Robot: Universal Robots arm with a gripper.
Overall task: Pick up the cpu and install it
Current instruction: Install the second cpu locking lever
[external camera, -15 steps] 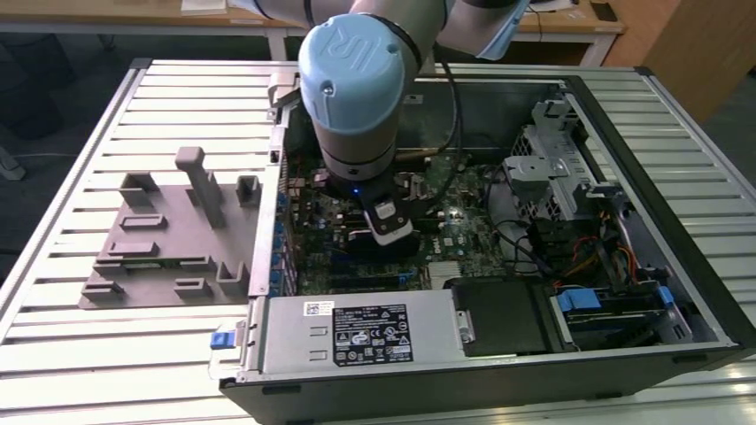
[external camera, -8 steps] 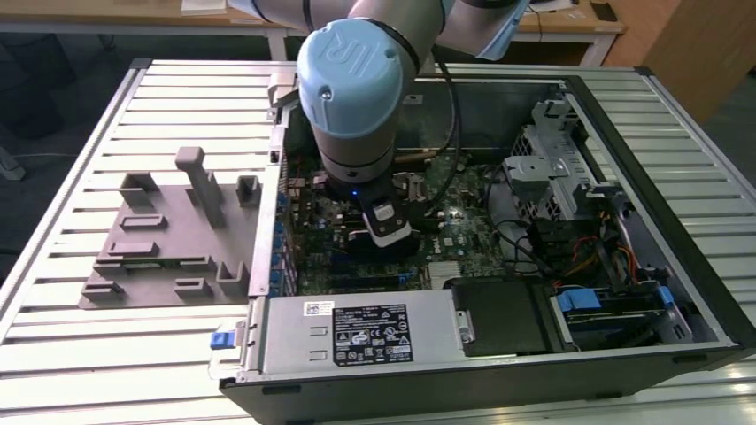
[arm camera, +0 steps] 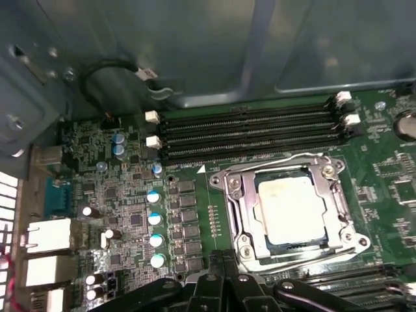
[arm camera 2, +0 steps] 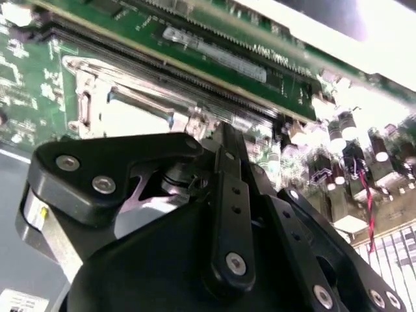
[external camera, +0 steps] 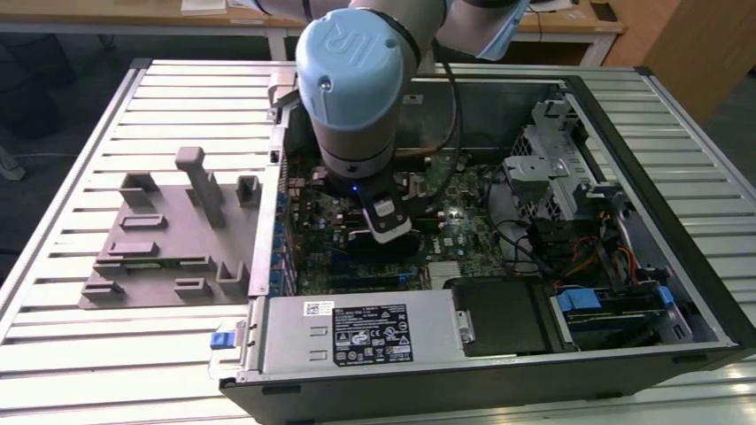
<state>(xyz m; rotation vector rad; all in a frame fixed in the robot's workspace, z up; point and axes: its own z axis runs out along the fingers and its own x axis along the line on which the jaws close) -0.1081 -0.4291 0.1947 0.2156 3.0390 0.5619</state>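
Chip seated flat in the metal socket frame on the green board, likely placed already. Gripper just beside it, empty, fingers pressed together.

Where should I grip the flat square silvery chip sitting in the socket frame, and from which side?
Grip the flat square silvery chip by two opposite edges, coming straight down from above. It lies flat inside the metal socket frame, which rings it closely, so only its top face is exposed and a sideways approach looks blocked. The gripper sits beside the frame.
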